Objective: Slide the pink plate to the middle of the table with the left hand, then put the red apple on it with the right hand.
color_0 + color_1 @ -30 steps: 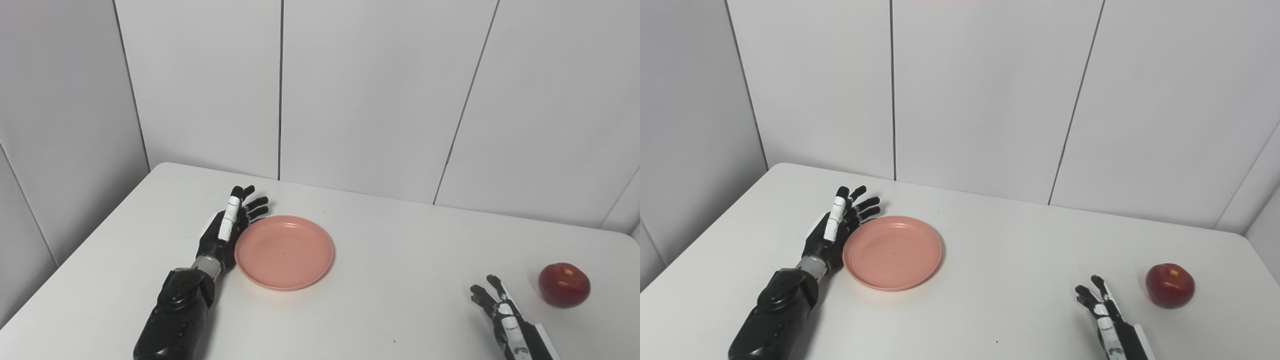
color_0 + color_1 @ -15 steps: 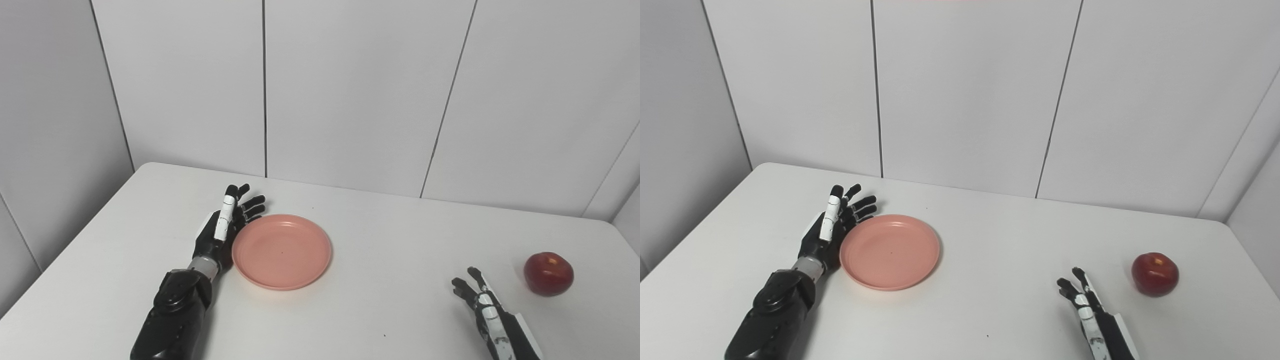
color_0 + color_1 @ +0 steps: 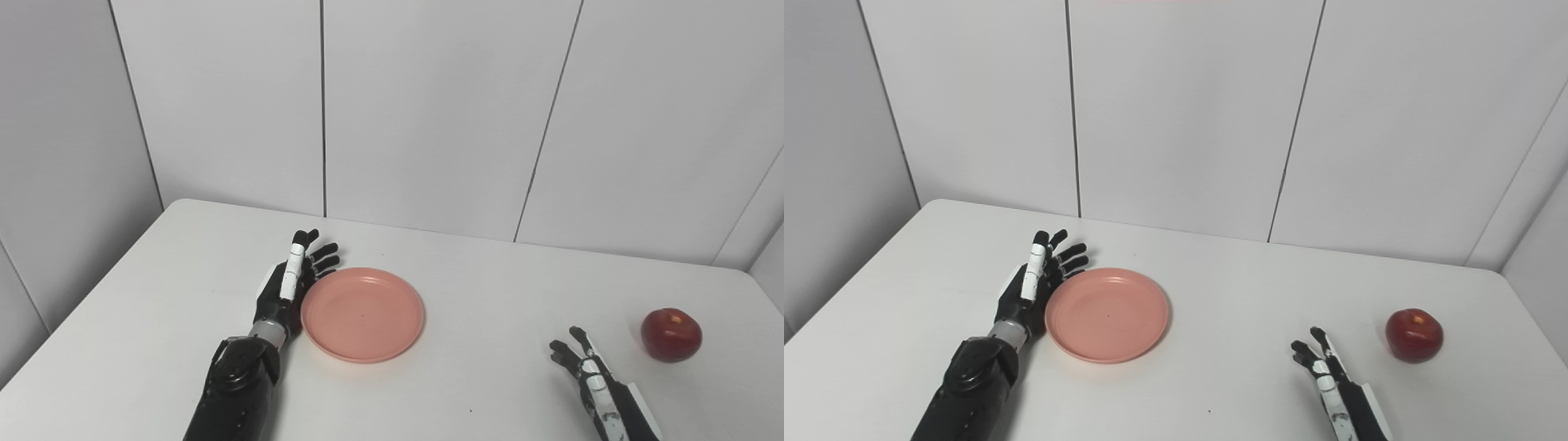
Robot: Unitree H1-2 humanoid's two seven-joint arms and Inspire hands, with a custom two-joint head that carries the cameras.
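The open left hand (image 3: 286,289) pressed edge-on against the plate (image 3: 362,313), left of desk (image 3: 478,294) centre, and ought to push low and steadily rightward; the open right hand (image 3: 588,376) waited near the apple (image 3: 671,334).

I am finding no readable text, label, brand, number or sign in either view.
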